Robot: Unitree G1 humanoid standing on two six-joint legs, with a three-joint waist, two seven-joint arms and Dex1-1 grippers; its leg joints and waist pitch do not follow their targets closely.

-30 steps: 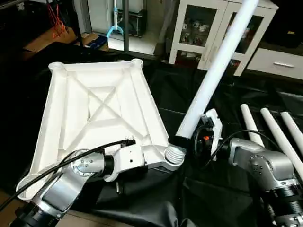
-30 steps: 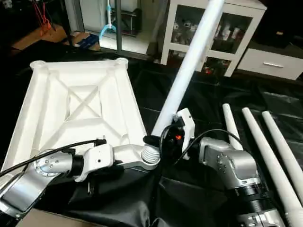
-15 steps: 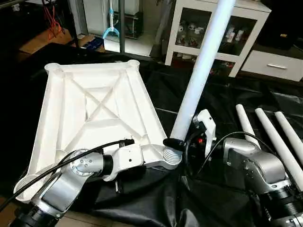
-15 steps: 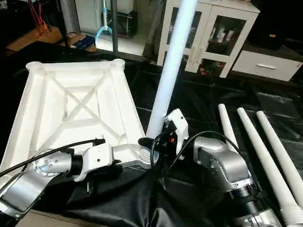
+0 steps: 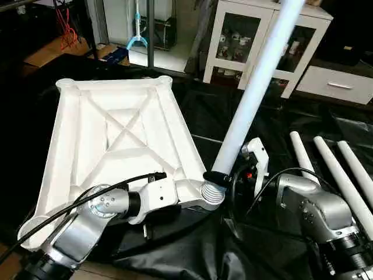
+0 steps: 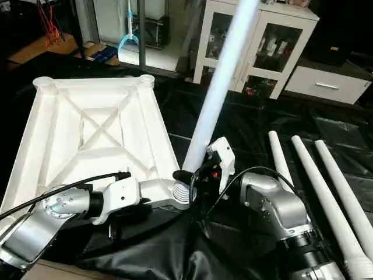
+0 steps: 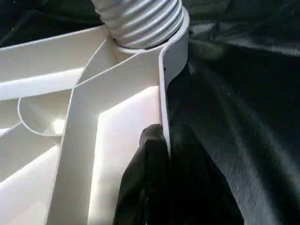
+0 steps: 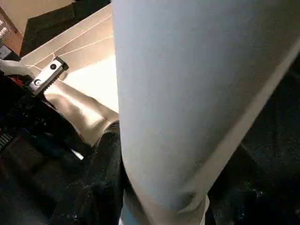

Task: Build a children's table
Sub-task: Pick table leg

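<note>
While pinching tabletop [image 5: 111,140] rim at counter's near edge, left gripper [image 7: 164,140] jaws closed; right gripper [image 5: 224,175] jaws clasping tilted leg [image 5: 256,96] over corner socket [image 5: 213,194].

The room is evenly lit from above and from behind the camera, so the white tabletop [image 5: 119,137] reads bright and blows out in patches. The black cover [image 5: 262,125] soaks up most light yet throws soft sheen off its wrinkles, strongest near the far right. Glass cabinet doors [image 5: 233,41] carry faint reflections. The raised leg [image 6: 218,93] is slightly blue-tinted and smeared along its length in the head views. In the left wrist view the tabletop's inner floor glares pale pink-white, and the dark fingers [image 7: 150,187] are soft and out of focus. In the right wrist view the leg looms close, blurred and grey-shaded.
</note>
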